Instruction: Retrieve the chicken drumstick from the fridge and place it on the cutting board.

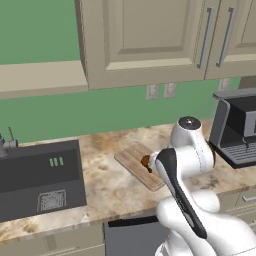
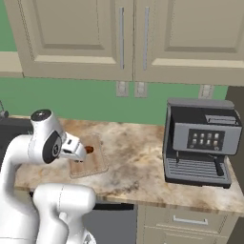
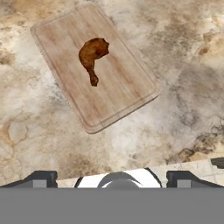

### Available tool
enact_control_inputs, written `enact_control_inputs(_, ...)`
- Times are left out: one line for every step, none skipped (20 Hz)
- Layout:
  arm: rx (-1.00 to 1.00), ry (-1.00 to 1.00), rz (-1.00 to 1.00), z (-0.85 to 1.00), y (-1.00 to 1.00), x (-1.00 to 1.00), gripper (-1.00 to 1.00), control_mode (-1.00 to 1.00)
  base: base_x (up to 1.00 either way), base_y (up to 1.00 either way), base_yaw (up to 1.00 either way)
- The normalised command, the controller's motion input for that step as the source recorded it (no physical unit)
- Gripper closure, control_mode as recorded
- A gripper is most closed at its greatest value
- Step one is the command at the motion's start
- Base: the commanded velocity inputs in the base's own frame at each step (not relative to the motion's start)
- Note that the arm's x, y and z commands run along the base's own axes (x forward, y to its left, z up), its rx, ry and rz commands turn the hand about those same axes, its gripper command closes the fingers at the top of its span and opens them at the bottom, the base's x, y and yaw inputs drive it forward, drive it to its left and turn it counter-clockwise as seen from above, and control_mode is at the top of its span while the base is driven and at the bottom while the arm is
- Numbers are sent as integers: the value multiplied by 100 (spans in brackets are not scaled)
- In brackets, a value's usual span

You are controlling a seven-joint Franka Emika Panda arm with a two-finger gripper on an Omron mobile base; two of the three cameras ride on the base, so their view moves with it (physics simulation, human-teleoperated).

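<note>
The reddish-brown chicken drumstick (image 3: 92, 54) lies loose on the wooden cutting board (image 3: 118, 87), near the board's middle. In the hand view my gripper (image 3: 113, 178) hangs above the counter, back from the board's near edge, open, with its fingertips (image 3: 41, 177) wide apart and nothing between them. From the left base, the drumstick (image 1: 145, 161) peeks out beside my arm on the cutting board (image 1: 131, 156). From the right base, the drumstick (image 2: 89, 149) rests on the cutting board (image 2: 94, 163) just past my hand. The fridge is out of view.
A black coffee machine (image 2: 202, 142) stands on the marble counter (image 2: 133, 167) right of the board, also seen as the coffee machine (image 1: 238, 131). A dark sink is set into the counter at the left. Beige wall cabinets (image 1: 145, 40) hang overhead.
</note>
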Motion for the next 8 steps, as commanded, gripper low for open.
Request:
enact_control_inputs(0, -19, 0, 32, 0, -41, -100, -100, 0, 0, 0)
enact_control_inputs(0, -15, 0, 11, 0, -36, -100, -100, 0, 0, 0)
enact_control_inputs(0, -12, 0, 0, -2, -30, -100, -100, 0, 0, 0)
enact_control_inputs(0, -10, 0, 0, -7, -24, -100, -100, 0, 0, 0)
enact_control_inputs(0, -8, 0, 0, -12, -14, -100, -100, 0, 0, 0)
enact_control_inputs(0, -18, 0, 11, -5, -29, -100, -100, 0, 0, 0)
enact_control_inputs(0, -19, 0, 9, -1, -31, -100, -100, 0, 0, 0)
enact_control_inputs(0, -16, 0, 8, 0, -31, -100, -100, 0, 0, 0)
